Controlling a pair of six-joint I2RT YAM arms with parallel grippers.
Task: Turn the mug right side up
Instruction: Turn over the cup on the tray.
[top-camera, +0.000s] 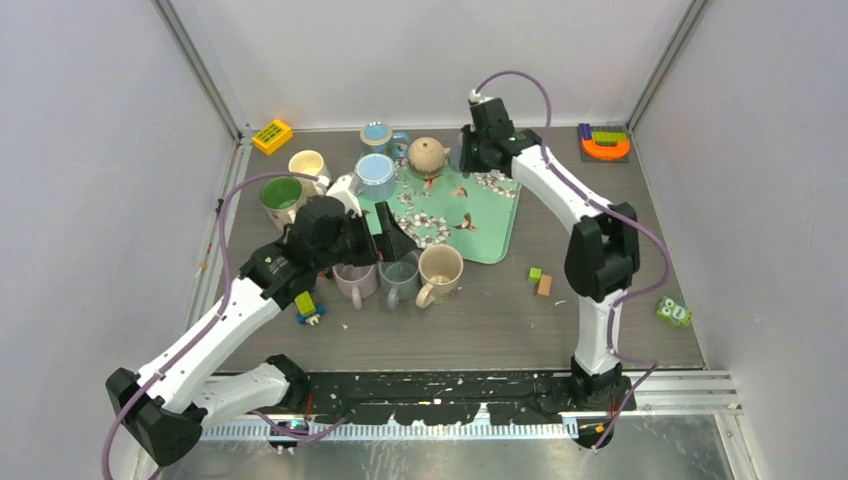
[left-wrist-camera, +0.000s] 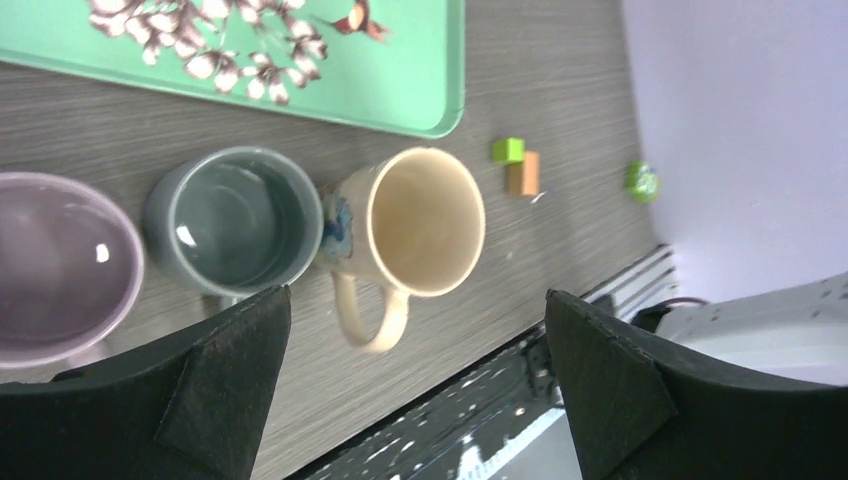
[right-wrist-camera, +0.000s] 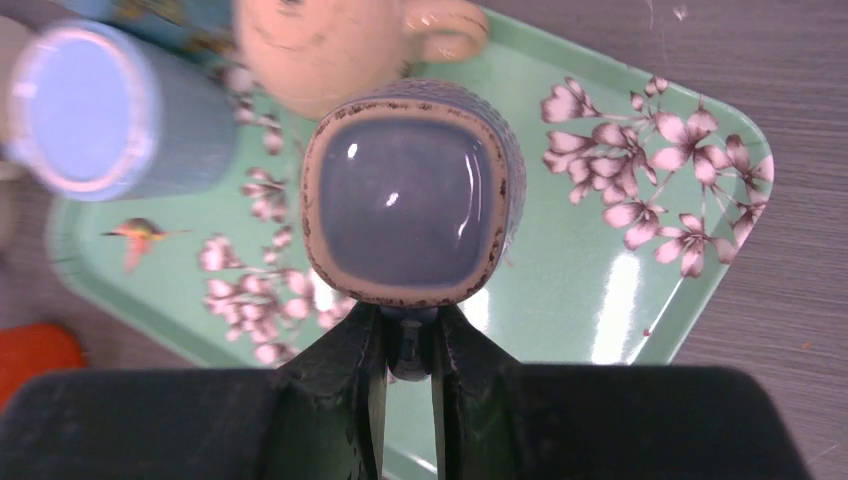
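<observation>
Blue-grey mug (right-wrist-camera: 412, 190): over green tray (right-wrist-camera: 620, 300), near tan vessel (right-wrist-camera: 320, 40).
Right gripper (right-wrist-camera: 408, 345): clenched on mug's handle.
Left gripper (left-wrist-camera: 415, 300): released, empty.
Risk: narrow handle pinch; mug may swing, slip, strike tan vessel.

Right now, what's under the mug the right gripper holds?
The green floral tray. The patch directly beneath the mug is covered, so whether it's resting on the tray or lifted can't be told.

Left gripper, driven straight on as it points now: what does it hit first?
Most likely the cream mug, at its handle, which lies between the left gripper's open fingers. Depth is unclear, so it may touch the table beside it instead.
</observation>
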